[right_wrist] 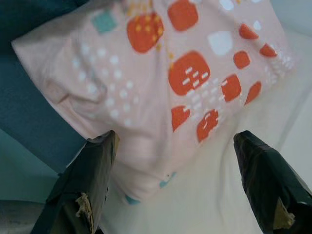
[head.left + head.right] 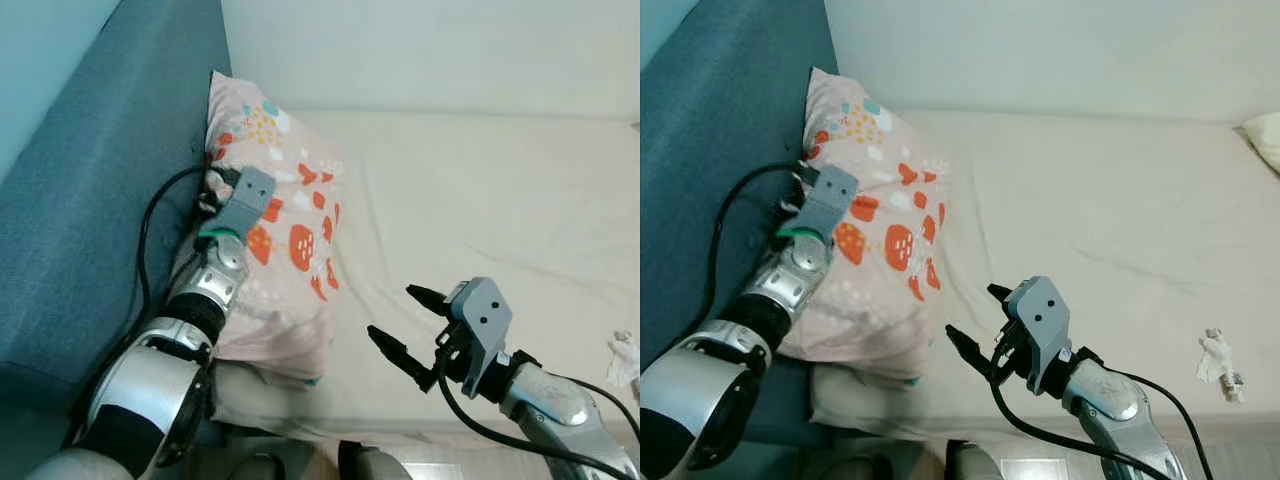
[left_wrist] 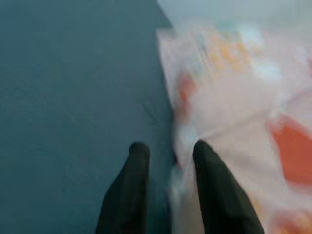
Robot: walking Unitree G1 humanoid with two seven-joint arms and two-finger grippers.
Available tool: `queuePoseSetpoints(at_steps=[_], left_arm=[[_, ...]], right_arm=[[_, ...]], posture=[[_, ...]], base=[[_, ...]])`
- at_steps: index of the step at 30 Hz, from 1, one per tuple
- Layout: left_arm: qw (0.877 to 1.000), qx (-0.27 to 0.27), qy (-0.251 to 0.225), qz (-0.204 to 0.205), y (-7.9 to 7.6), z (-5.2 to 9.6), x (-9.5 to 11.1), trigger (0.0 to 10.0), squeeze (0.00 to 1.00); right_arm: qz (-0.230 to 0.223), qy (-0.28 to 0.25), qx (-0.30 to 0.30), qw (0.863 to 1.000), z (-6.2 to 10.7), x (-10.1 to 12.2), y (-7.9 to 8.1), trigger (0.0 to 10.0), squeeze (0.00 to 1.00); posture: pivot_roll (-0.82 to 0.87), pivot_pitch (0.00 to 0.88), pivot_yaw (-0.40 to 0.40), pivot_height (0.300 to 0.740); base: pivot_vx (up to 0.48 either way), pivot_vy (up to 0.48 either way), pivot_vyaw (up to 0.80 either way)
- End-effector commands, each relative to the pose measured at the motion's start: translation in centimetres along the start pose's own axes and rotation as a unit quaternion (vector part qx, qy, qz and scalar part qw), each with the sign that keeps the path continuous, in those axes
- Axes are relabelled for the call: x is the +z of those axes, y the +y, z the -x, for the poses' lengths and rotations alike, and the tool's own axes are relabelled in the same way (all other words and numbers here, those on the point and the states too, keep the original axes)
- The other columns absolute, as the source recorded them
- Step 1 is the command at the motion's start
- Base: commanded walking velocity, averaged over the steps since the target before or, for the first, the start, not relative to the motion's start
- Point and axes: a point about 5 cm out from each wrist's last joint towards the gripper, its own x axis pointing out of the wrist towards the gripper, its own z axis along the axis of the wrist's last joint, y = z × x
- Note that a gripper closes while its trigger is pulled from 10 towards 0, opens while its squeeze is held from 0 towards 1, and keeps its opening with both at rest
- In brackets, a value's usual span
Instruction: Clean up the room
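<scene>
2 hands: left hand (image 3: 168, 156) at pillow (image 2: 290, 240) edge, right hand (image 2: 405, 325) apart.

1. Two long black fingers of the left gripper (image 3: 168, 168) reach forward, a narrow gap between their tips.
2. One finger lies against the dark teal fabric headboard (image 3: 68, 97).
3. The other finger sits at the edge of the pale pink pillow with orange-red patches (image 3: 234, 107), seemingly touching it.
4. The pillow is blurred, its print hard to read.
</scene>
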Motion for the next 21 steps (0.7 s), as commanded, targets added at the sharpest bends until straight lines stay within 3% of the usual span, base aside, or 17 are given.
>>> queuePoseSetpoints(at_steps=[1, 2, 5, 7, 8, 10, 14, 15, 16, 17, 18, 19, 20, 21], left_arm=[[0.998, 0.012, -0.065, 0.010, 0.9, 0.4, 1.1, 10.0, 0.00], [0.994, 0.011, -0.106, 0.004, 1.7, 0.9, 1.7, 10.0, 0.00], [0.990, 0.003, -0.138, 0.004, 2.4, 1.5, 2.2, 10.0, 0.00], [0.980, -0.074, -0.178, 0.048, 3.1, 4.2, 2.9, 10.0, 0.00], [0.980, -0.074, -0.178, 0.048, 3.1, 4.2, 2.9, 10.0, 0.00], [0.968, -0.171, -0.159, 0.092, 2.5, 7.3, 2.3, 10.0, 0.00], [0.960, -0.220, -0.126, 0.120, 1.8, 9.0, 1.4, 10.0, 0.00], [0.948, -0.268, -0.098, 0.143, 0.9, 10.5, 0.5, 10.0, 0.00], [0.948, -0.268, -0.098, 0.143, 0.9, 10.5, 0.5, 10.0, 0.00], [0.934, -0.309, -0.081, 0.162, 0.0, 11.9, -0.2, 10.0, 0.00], [0.934, -0.309, -0.081, 0.162, 0.0, 11.9, -0.2, 10.0, 0.00], [0.922, -0.331, -0.068, 0.188, -0.8, 12.7, -0.5, 10.0, 0.00], [0.918, -0.332, -0.062, 0.210, -1.1, 13.1, -0.5, 10.0, 0.00], [0.918, -0.332, -0.062, 0.210, -1.1, 13.1, -0.5, 10.0, 0.00]], right_arm=[[-0.006, 0.006, 0.002, 1.000, 0.1, -0.4, 0.4, 10.0, 0.00], [-0.005, 0.004, 0.001, 1.000, 0.1, -0.4, 0.5, 10.0, 0.00], [-0.005, 0.003, 0.001, 1.000, 0.0, -0.4, 0.5, 10.0, 0.00], [-0.003, -0.010, -0.009, 1.000, -0.4, -0.2, 0.5, 10.0, 0.00], [-0.003, -0.010, -0.009, 1.000, -0.4, -0.2, 0.5, 10.0, 0.00], [-0.002, -0.021, -0.010, 1.000, -1.0, 0.0, 0.7, 10.0, 0.00], [-0.001, -0.027, -0.013, 1.000, -1.4, 0.1, 0.8, 10.0, 0.00], [-0.001, -0.041, -0.039, 0.998, -1.9, 0.3, 0.5, 10.0, 0.00], [-0.001, -0.041, -0.039, 0.998, -1.9, 0.3, 0.5, 10.0, 0.00], [-0.005, -0.064, -0.094, 0.993, -2.4, 0.6, -0.2, 10.0, 0.00], [-0.005, -0.064, -0.094, 0.993, -2.4, 0.6, -0.2, 10.0, 0.00], [-0.015, -0.088, -0.140, 0.986, -2.8, 0.9, -0.7, 10.0, 0.00], [-0.029, -0.108, -0.179, 0.978, -2.9, 1.0, -1.1, 10.0, 0.00], [-0.029, -0.108, -0.179, 0.978, -2.9, 1.0, -1.1, 10.0, 0.00]], posture=[[-0.06, 0.150, 0.048, 0.740], [-0.06, 0.151, 0.048, 0.740], [-0.05, 0.152, 0.048, 0.740], [-0.03, 0.152, 0.040, 0.740], [-0.03, 0.152, 0.040, 0.740], [-0.02, 0.151, 0.038, 0.740], [-0.01, 0.147, 0.034, 0.740], [-0.01, 0.142, 0.025, 0.740], [-0.01, 0.142, 0.025, 0.740], [0.00, 0.140, 0.016, 0.740], [0.00, 0.140, 0.016, 0.740], [-0.01, 0.140, 0.017, 0.740], [-0.01, 0.142, 0.021, 0.740], [-0.01, 0.142, 0.021, 0.740]], base=[[0.000, 0.000, 0.00], [0.000, 0.000, 0.00], [0.000, 0.000, 0.00], [0.000, 0.000, 0.00], [0.000, 0.000, 0.00], [0.000, 0.000, 0.00], [0.000, 0.000, 0.00], [0.000, 0.000, 0.00], [0.000, 0.000, 0.00], [0.000, 0.000, 0.00], [0.000, 0.000, 0.00], [0.000, 0.000, 0.00], [0.000, 0.000, 0.00], [0.000, 0.000, 0.00]])
